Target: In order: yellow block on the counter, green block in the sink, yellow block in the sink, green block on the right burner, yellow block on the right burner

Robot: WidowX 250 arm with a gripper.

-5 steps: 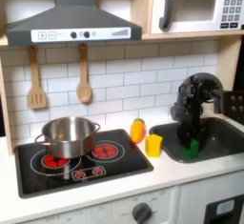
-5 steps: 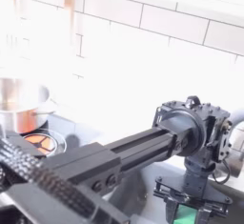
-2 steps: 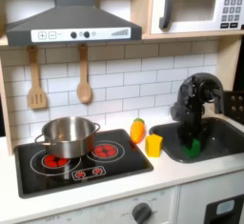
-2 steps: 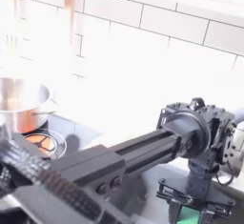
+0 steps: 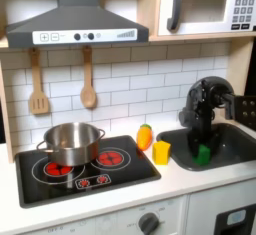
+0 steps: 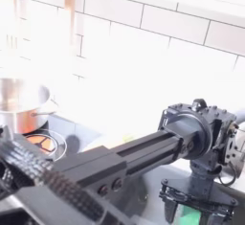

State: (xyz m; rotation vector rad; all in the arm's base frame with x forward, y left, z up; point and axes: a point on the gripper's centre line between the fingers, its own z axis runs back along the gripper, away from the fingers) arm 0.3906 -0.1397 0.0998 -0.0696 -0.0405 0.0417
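Gripper (image 5: 203,147) hangs straight down into the sink (image 5: 232,145), fingertips either side of the green block (image 5: 203,156) on the basin floor; jaws open. Yellow block (image 5: 161,152) rests on the counter (image 5: 178,177), just left.

The black arm (image 6: 115,167) reaches long across the second exterior view, from the bottom left to the right. At its end the wrist bends and points straight down. The gripper (image 5: 203,151) hangs low in the first exterior view, on the right side. Its fingers are apart.
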